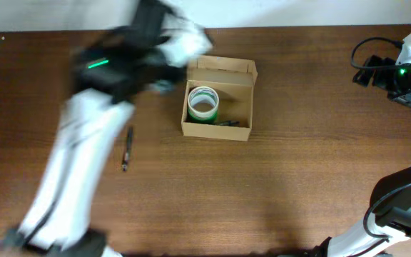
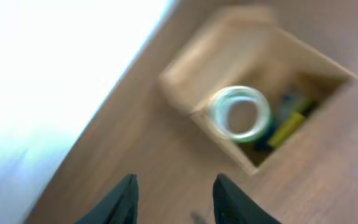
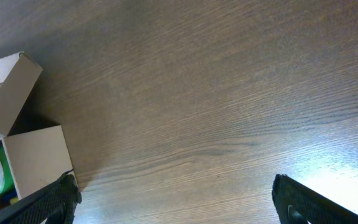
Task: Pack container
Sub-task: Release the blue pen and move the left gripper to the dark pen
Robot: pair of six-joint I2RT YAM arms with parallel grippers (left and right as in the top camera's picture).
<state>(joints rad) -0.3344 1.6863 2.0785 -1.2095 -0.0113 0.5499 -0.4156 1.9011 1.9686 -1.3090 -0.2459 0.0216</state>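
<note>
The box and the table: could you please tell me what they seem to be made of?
Box: plain tan cardboard, matte, with folded flaps. Table: brown wood grain with a slight sheen; solid wood or laminate, I cannot tell.

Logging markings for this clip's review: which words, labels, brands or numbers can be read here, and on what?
No readable text in any view.
Cardboard box: plain, no print.
Tape roll: no label visible.
Pen: too small to read any marking.

White arms [image 1: 70,164], black joints [image 1: 120,71], green lights [image 1: 98,63], black cables [image 1: 368,46]
</note>
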